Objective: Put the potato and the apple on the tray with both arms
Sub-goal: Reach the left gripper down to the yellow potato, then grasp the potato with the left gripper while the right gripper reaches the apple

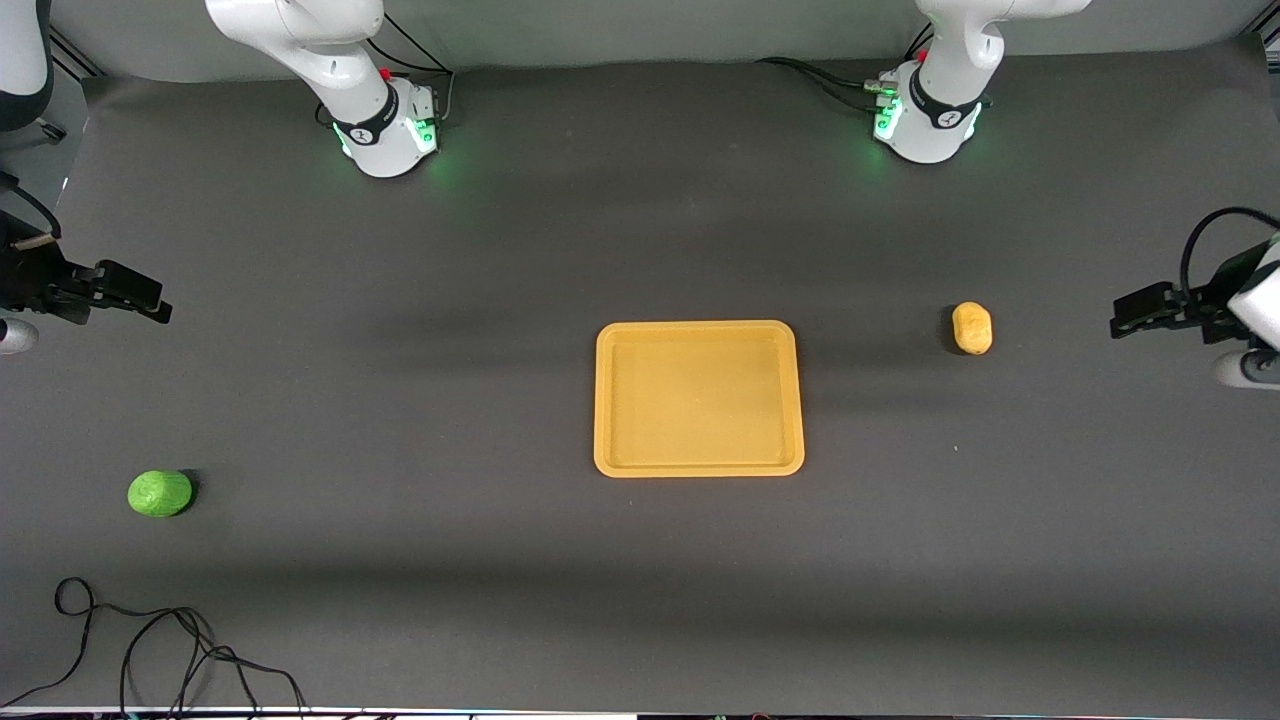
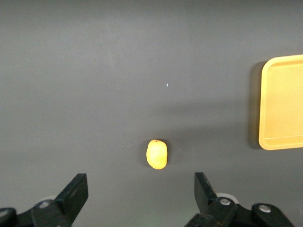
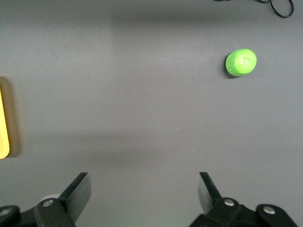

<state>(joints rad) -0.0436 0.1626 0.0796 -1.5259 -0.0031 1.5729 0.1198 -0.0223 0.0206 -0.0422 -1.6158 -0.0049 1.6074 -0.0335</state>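
The orange-yellow tray lies empty at the table's middle. The yellow-tan potato lies on the table beside it toward the left arm's end. The green apple lies toward the right arm's end, nearer the front camera than the tray. My left gripper hangs open and empty over the table's left-arm end. Its wrist view shows the potato just ahead of its gripper and part of the tray. My right gripper hangs open and empty over the right-arm end. Its wrist view shows its gripper, the apple farther off and the tray's edge.
A loose black cable lies near the table's front edge at the right arm's end, nearer the front camera than the apple; it also shows in the right wrist view. The arm bases stand along the back edge.
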